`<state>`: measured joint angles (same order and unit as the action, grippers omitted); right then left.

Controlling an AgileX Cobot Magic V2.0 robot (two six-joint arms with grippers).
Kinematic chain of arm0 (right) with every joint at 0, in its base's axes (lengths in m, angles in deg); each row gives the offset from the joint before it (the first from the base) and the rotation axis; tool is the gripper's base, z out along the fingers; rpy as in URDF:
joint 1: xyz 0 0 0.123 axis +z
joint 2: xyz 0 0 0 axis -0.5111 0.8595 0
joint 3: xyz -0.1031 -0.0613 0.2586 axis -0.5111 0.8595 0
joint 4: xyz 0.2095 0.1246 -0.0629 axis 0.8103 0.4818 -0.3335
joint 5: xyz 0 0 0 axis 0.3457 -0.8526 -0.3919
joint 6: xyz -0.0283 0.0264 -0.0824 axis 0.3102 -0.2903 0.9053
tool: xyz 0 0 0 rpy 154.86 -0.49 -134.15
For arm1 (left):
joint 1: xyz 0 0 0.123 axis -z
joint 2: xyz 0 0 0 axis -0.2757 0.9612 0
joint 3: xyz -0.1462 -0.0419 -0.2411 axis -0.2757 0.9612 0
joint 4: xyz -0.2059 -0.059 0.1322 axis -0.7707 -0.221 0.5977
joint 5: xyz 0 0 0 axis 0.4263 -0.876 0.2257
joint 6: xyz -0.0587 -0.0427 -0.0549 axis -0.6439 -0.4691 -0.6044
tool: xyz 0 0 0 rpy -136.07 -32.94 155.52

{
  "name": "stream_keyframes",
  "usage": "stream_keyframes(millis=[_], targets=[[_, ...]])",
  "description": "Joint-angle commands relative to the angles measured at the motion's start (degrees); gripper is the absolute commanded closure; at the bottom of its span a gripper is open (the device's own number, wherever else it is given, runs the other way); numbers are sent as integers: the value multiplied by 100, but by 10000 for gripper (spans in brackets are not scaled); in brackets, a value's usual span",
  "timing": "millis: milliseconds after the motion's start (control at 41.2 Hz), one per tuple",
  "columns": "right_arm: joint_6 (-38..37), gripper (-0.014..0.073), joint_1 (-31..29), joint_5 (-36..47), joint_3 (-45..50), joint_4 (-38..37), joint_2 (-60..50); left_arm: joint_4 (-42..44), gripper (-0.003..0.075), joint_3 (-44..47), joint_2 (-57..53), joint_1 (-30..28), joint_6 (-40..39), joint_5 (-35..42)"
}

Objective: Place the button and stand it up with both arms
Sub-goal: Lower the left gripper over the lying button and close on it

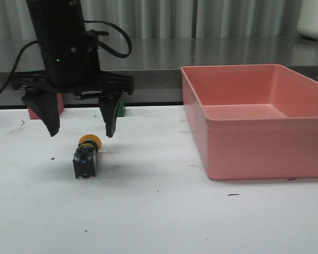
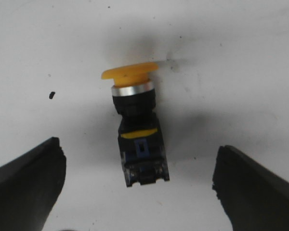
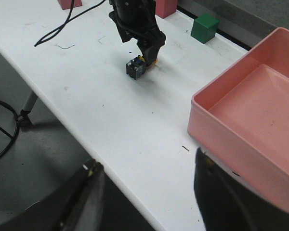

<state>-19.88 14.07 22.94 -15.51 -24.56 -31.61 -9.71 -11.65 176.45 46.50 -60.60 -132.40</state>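
Note:
The button point(image 1: 86, 156) lies on its side on the white table point(image 1: 159, 217), yellow cap toward the back, black blocky base toward the front. My left gripper point(image 1: 82, 132) hangs open just above it, one finger on each side of the cap end, not touching. In the left wrist view the button point(image 2: 137, 127) lies between the wide-open fingers point(image 2: 26, 180). My right gripper point(image 3: 147, 166) is open and empty over the table's near edge, far from the button point(image 3: 137, 66); it does not show in the front view.
A large pink bin point(image 1: 257, 119) stands on the right of the table. A red cube point(image 1: 40, 112) and a green cube point(image 1: 120, 107) sit behind the left gripper at the back. The green cube point(image 3: 204, 28) also shows in the right wrist view.

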Motion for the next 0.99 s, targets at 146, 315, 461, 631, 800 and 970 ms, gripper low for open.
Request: stream_keyframes(millis=[146,315,461,631,800,970], targets=[[65,158,-4,401,-123,-62,34,165,178,-396,179,-58,-402,120],[65,158,-4,401,-123,-62,34,36,212,-400,347,-211,-400,342],[65,158,-4,401,-123,-62,34,-1,212,-400,411,-275,-400,535],[65,158,-4,401,-123,-62,34,-48,212,-400,545,-275,-400,621],[65,158,-4,387,-123,-62,34,-127,225,-400,639,-275,-400,637],[65,158,-4,387,-123,-62,34,-127,358,-400,639,-275,-400,637]])
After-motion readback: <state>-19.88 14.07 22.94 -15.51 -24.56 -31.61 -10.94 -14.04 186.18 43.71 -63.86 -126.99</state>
